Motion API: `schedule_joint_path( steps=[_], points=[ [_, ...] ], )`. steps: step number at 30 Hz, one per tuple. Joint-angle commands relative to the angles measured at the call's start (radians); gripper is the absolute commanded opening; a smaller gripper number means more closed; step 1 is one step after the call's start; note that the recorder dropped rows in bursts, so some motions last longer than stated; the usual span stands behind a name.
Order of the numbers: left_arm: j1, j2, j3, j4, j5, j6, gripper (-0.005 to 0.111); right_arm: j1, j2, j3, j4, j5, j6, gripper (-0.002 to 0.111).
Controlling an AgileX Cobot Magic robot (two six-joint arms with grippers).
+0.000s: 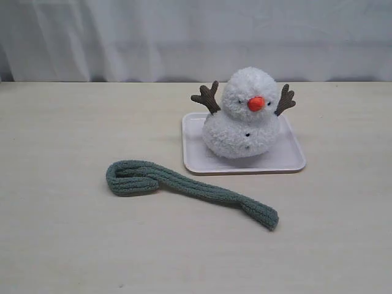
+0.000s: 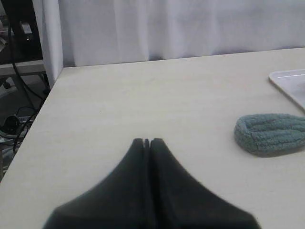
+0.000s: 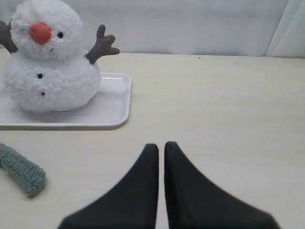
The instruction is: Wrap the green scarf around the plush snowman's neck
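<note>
The long, narrow green scarf (image 1: 199,188) of dull grey-green ribbed fuzzy fabric is seen lying flat on the counter (image 1: 61,245), just in front of the tray, with one rounded end folded back into a loop and the other trailing out toward the right. Nothing has yet been wound around the plush snowman's neck (image 1: 246,114); the shallow crease between the fluffy white head and body is left bare, so the whole task is judged to be still ahead: lifting, draping and crossing the ends.

The snowman is seated upright on a pale, glossy, round-cornered plastic tray (image 1: 288,160), and its orange nose, brown corded twig arms and small black buttons are shown clearly. The counter is a matt, light wood-grain surface, backed by a white curtain (image 1: 122,37).

The left claw (image 2: 147,141) is clenched on nothing, well apart from the looped end. The right claw (image 3: 161,147) is likewise closed to a thin slit, empty, near the trailing end.
</note>
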Motion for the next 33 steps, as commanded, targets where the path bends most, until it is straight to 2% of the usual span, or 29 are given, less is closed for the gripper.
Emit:
schedule_joint_path(
  steps=[1, 11, 18, 22, 24, 29, 31, 33],
  points=[
    [0.001, -0.002, 0.002, -0.003, -0.012, -0.003, 0.000, -0.006, -0.004, 0.002, -0.009, -0.038, 0.001, 0.004],
    [0.001, -0.002, 0.002, -0.003, -0.012, -0.003, 0.000, -0.006, -0.004, 0.002, -0.009, -0.427, 0.001, 0.004],
    [0.001, -0.002, 0.002, -0.003, -0.010, -0.003, 0.000, -0.006, -0.004, 0.002, -0.005, -0.993, 0.050, 0.004],
    [0.001, -0.002, 0.002, -0.003, -0.010, -0.003, 0.000, -0.006, -0.004, -0.002, -0.007, -1.205, 0.084, 0.004],
    [0.001, -0.002, 0.002, -0.003, -0.010, -0.003, 0.000, -0.006, -0.004, -0.064, 0.012, -1.145, 0.139, 0.004],
    [0.001, -0.002, 0.002, -0.003, -0.010, -0.003, 0.000, -0.006, 0.016, -0.298, 0.015, -0.720, 0.206, 0.006],
    [0.001, -0.002, 0.002, -0.003, -0.010, -0.003, 0.000, -0.006, 0.064, -0.394, 0.015, -0.565, 0.206, 0.014],
    [0.001, -0.002, 0.002, -0.003, -0.010, -0.003, 0.000, -0.006, 0.126, -0.499, 0.015, -0.409, 0.206, 0.029]
  ],
)
